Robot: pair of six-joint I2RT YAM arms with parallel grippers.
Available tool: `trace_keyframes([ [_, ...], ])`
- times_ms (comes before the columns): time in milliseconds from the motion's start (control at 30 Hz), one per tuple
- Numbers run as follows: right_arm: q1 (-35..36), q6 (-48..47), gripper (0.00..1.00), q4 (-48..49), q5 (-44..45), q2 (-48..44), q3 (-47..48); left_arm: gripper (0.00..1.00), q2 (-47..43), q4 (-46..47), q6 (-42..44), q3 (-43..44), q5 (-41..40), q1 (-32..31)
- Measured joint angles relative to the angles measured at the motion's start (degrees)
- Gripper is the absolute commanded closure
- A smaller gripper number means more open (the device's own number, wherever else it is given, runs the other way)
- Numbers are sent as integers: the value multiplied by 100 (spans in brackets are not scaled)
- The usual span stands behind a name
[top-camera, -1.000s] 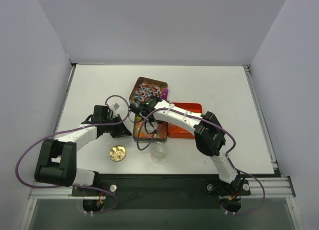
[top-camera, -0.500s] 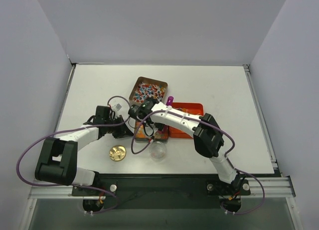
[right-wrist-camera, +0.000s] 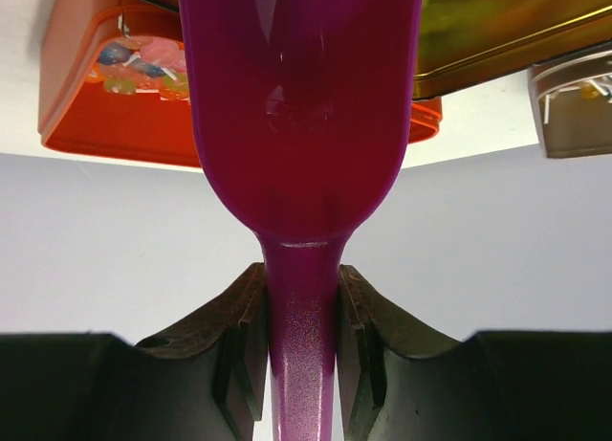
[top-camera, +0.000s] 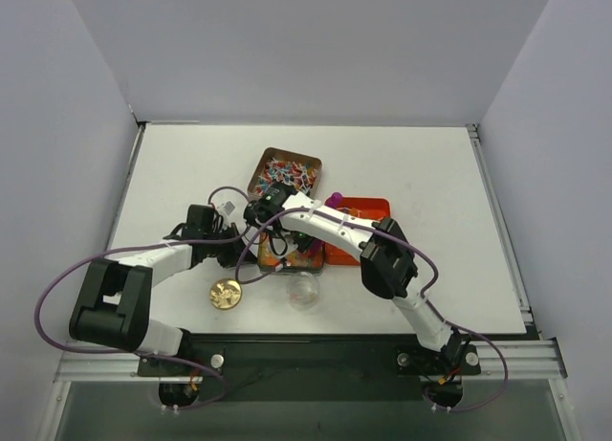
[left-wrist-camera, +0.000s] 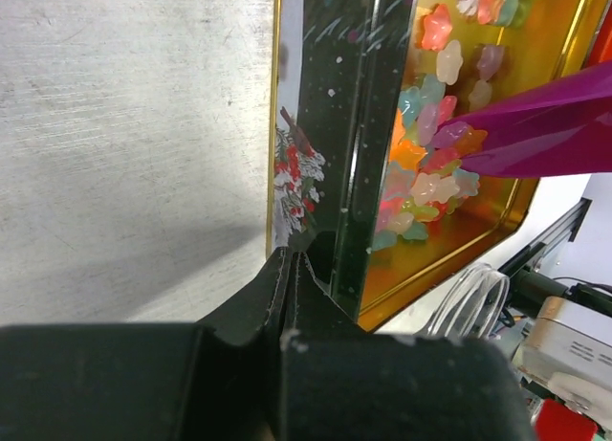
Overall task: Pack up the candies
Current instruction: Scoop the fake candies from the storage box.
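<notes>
Small pastel candies [left-wrist-camera: 432, 178] lie in a gold-lined tin [top-camera: 308, 261] at the table's middle. My left gripper [left-wrist-camera: 290, 261] is shut on this tin's left wall; in the top view it [top-camera: 236, 253] sits at the tin's left edge. My right gripper [right-wrist-camera: 301, 338] is shut on the handle of a purple scoop [right-wrist-camera: 298, 87]. It [top-camera: 285, 232] hangs over the tin. The scoop's tip [left-wrist-camera: 540, 125] rests among the candies. Twist-wrapped candies [top-camera: 285, 173] fill a second tin behind. A few candies [right-wrist-camera: 143, 63] lie in an orange tray [top-camera: 361, 232].
A round gold lid [top-camera: 226, 293] lies on the table left of a clear jar [top-camera: 304, 290], both near the front. The orange tray touches the front tin's right side. My right forearm crosses above the tray. Purple cables loop beside both arms.
My right wrist has moved only a little. The scoop's purple end has shifted right. My left gripper has kept its hold.
</notes>
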Motion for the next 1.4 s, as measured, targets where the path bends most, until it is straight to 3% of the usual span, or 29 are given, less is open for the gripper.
trace_keyframes([
  [233,2,468,100,-199,-133,61,114,100,240,15,0,0,-52,-96],
  [767,114,164,100,295,-964,-409,-785,100,299,44,-9,2,11,-175],
  [1400,280,981,100,264,-1329,632,376,100,363,299,-201,0,35,-175],
])
